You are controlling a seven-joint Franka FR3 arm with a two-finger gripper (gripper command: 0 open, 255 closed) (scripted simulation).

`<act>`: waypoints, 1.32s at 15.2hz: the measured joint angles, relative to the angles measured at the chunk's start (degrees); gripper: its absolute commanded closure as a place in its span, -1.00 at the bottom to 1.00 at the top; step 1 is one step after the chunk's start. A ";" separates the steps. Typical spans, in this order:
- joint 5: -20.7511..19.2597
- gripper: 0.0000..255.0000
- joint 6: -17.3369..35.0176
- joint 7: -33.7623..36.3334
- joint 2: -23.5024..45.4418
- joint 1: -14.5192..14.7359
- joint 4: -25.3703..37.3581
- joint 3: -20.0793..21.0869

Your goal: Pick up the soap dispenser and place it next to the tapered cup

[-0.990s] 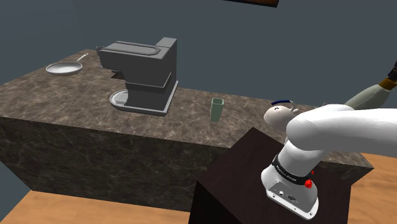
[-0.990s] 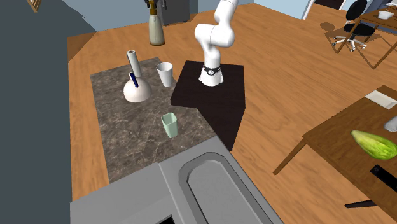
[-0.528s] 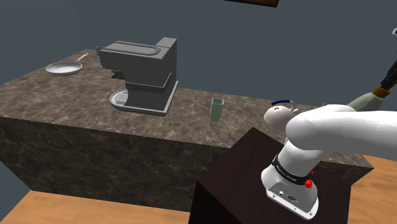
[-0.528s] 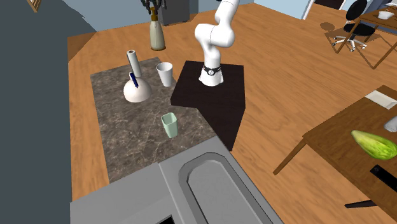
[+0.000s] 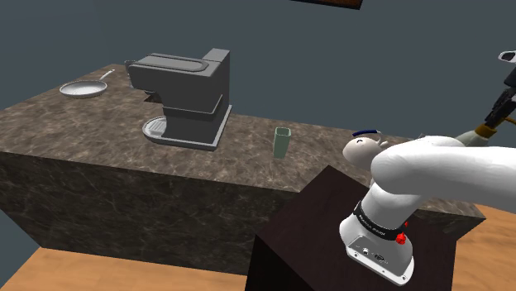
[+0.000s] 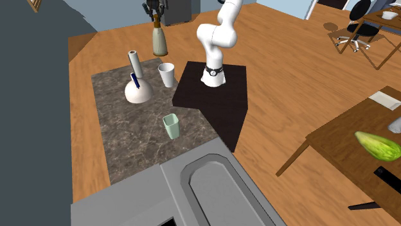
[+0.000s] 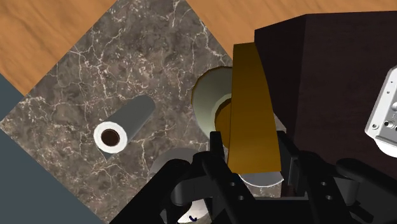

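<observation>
Shoulder view: dispenser (image 5: 473, 131) up off bench (image 5: 99, 124), under gripper (image 5: 499, 107).
Second exterior view: carry step, by the look of it. Cup (image 6: 167, 74) on bench beside stand (image 6: 212, 96).
Wrist view: fingers (image 7: 216, 147) clamped on dispenser, roughly above cup. Next, likely: shift aside and lower onto bare bench just beside cup, clear of roll (image 7: 111, 137).

White arm (image 5: 438, 169), white joints, black gripper (image 7: 249, 151)
</observation>
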 measured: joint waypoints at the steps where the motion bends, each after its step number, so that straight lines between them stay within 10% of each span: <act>1: -0.34 1.00 0.40 0.11 -0.37 -0.31 -0.77 -0.24; 20: -8.82 1.00 10.38 2.92 -3.21 -1.57 -11.33 -10.14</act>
